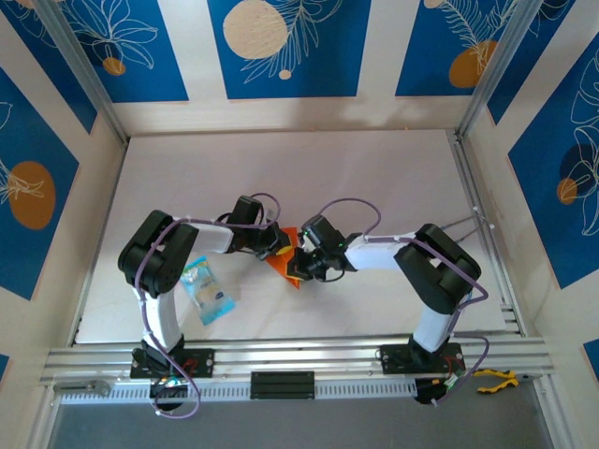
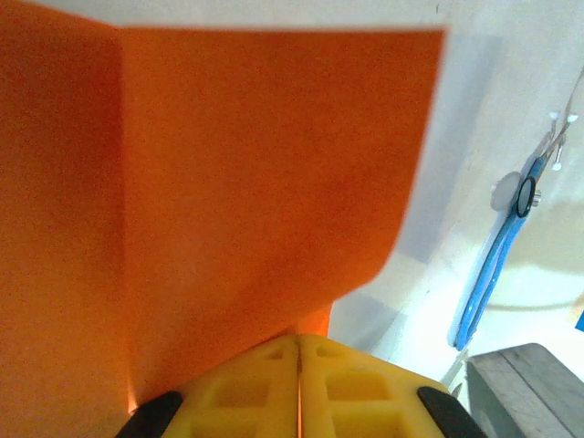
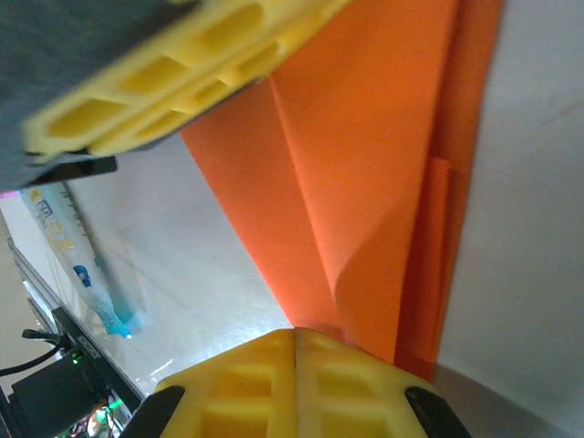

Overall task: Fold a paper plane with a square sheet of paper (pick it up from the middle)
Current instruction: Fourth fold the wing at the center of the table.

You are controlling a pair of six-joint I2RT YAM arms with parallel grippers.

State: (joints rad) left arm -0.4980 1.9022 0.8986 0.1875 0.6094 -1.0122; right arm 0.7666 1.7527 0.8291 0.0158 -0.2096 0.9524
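Closest to me, the aluminium rail [image 1: 309, 358] is carrying both arm bases along the near edge, and yellow-handled pliers [image 1: 494, 379] are lying at its right end. Just past it, a blue and clear plastic packet [image 1: 208, 292] is lying flat on the white surface [image 1: 374, 178] towards the near left corner, beside the left arm.

At the middle of the surface the two arms are meeting over the square sheet of paper [image 1: 284, 262]. The left end effector [image 2: 298, 351] is holding its yellow fingers slightly apart at one edge of the sheet, and the right end effector [image 3: 295, 351] is clamping the sheet from the opposite side. The orange sheet is standing partly folded, with a straight crease showing in the left wrist view and overlapping layers in the right wrist view. From above its visible part is tapering to a point aimed at the near edge, its long axis running roughly near to far.

Beyond, the surface is stretching bare to the far edge, where cream walls are rising with blue leaf-patterned panels [image 1: 281, 47].
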